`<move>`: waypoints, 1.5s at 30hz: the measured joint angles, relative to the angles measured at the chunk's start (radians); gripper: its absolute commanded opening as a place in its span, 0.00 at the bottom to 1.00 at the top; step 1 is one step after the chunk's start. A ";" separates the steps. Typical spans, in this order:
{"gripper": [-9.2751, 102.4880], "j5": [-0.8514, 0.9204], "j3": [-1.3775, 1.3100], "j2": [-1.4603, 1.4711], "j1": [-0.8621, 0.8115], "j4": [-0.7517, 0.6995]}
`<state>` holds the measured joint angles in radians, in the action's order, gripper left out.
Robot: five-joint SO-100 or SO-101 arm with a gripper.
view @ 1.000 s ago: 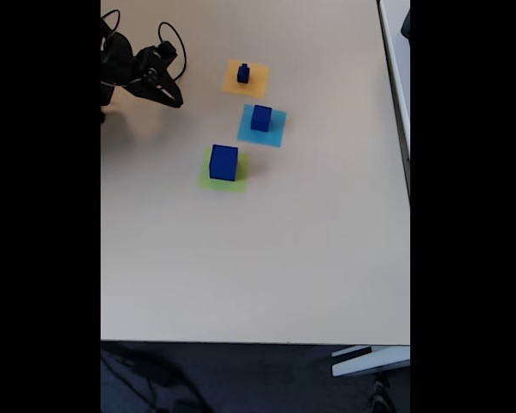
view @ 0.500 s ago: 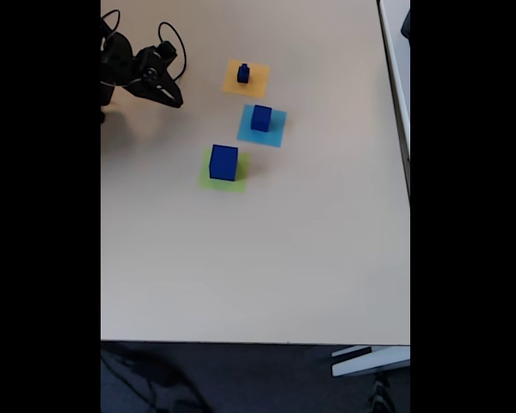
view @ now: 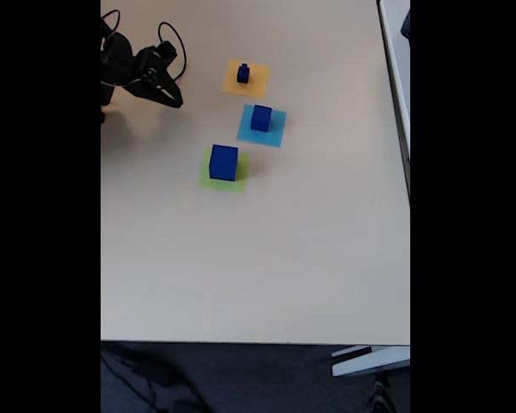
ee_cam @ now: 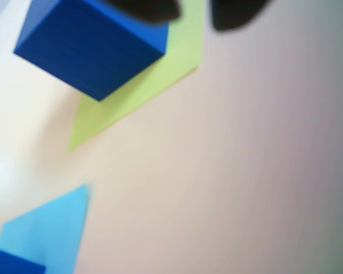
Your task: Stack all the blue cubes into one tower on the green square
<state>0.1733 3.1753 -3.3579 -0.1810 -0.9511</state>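
In the fixed view the large blue cube point(view: 224, 163) stands on the green square point(view: 224, 179). The medium blue cube point(view: 261, 118) sits on a light-blue patch, and the small blue cube point(view: 242, 74) on an orange patch. No cube rests on another, so there is no tower. My gripper point(view: 174, 99) hangs at the upper left, well apart from all three. In the wrist view its dark fingertips point(ee_cam: 146, 8) stand slightly apart at the top edge, gripper point(ee_cam: 194, 11) open with nothing held, above the large cube point(ee_cam: 91, 45) and green square point(ee_cam: 143, 85).
The light-blue patch point(view: 262, 126) and orange patch point(view: 245, 78) lie behind the green square in the fixed view. Black cables loop by the arm's base point(view: 112, 64). The pale table point(view: 267, 258) stretches wide toward its near edge; another surface's edge point(view: 396, 69) runs along the right.
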 measured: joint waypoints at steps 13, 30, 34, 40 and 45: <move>0.08 0.021 0.000 0.000 0.006 -0.006; 0.08 -0.466 0.000 0.000 -0.023 0.169; 0.08 -0.696 0.000 0.000 -0.051 0.178; 0.08 -0.991 0.000 0.000 -0.057 0.215; 0.08 -1.126 0.000 0.000 -0.083 0.321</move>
<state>-0.9526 3.1753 -3.3579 -0.2638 -0.6305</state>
